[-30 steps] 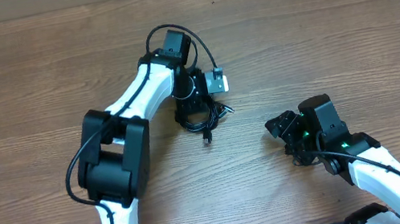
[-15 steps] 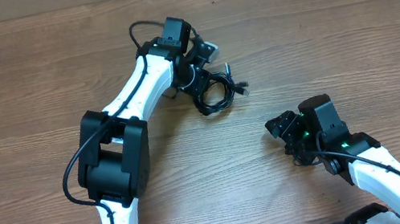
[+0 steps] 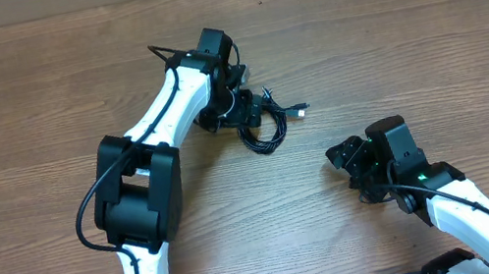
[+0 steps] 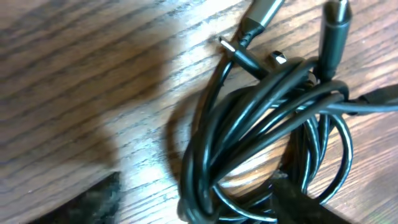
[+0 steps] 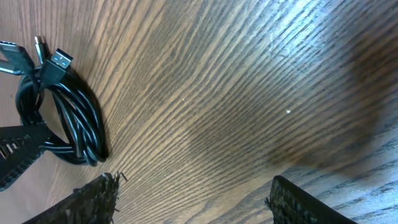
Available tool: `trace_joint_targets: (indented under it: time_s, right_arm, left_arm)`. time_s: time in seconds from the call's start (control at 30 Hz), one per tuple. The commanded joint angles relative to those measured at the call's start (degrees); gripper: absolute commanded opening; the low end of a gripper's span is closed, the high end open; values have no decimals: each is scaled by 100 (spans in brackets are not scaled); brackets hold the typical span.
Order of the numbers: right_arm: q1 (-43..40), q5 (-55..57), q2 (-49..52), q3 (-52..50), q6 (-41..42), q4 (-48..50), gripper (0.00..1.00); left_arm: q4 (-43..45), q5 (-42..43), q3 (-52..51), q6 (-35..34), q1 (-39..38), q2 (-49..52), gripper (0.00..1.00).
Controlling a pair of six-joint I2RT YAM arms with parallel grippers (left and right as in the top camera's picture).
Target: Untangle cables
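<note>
Counter [image 3: 425, 27] wood is seen bearing the cables [image 3: 268, 131], bunched in one small looped tangle just beside the left gripper [image 3: 247, 117] and well apart from the right gripper [image 3: 347, 155]. Both grippers are shown with jaws apart and nothing clamped; one left finger [image 4: 305, 202] lies over the coil. The cables are judged light, limp and smooth, likely to slip; a stiff plug [image 5: 60, 60] is the better hold. Crossings under that finger are hidden, and the strand count cannot be made out.
</note>
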Motion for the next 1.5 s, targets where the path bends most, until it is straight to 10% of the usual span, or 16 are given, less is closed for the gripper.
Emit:
trace_joint_targets:
  time_s: [0.0, 0.5, 0.87, 1.1, 1.47]
  right_arm:
    - [-31, 90, 24, 70, -48, 17, 76]
    - [-15, 42, 33, 70, -48, 42, 76]
    - [-9, -1329, 33, 118, -1475, 822, 75]
    - [-9, -1342, 33, 142, 1025, 951, 75]
    - [702, -1019, 33, 140, 2157, 2426, 69]
  left_arm:
    - [28, -55, 212, 107, 127, -2, 47]
    - [195, -17, 219, -544, 118, 0, 4]
    - [219, 1786, 404, -413, 140, -243, 4]
    - [313, 1978, 404, -2653, 168, -719, 4]
    - [-22, 1961, 391, -5392, 11, -717, 4]
